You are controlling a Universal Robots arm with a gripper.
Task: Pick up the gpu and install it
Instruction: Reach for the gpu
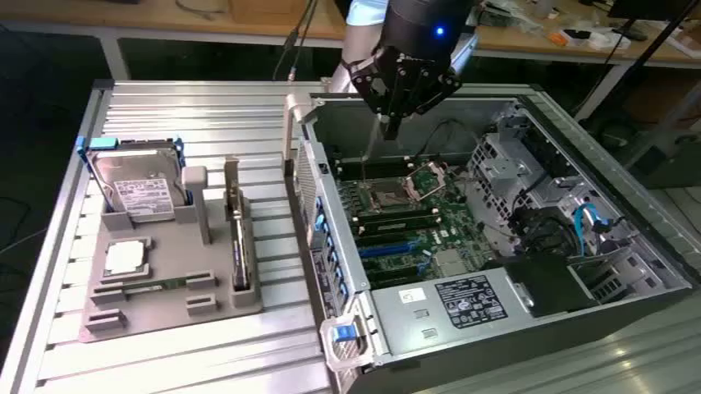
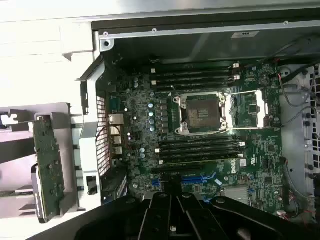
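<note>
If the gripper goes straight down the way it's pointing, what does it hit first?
Probably the motherboard in the open computer case, near the slots by the processor socket; the gripper hangs above it, depth unclear.

The holder tray lies on the table at the exterior view's left, the open computer case at its right. In the tray the gpu stands on edge, nearest the case; the hard drive stands at the far end.

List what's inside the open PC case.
Motherboard with open CPU socket, memory slots, power supply, cables, drive cage. The gpu stands outside, in the gray holder. The power supply covers whatever lies under it.
</note>
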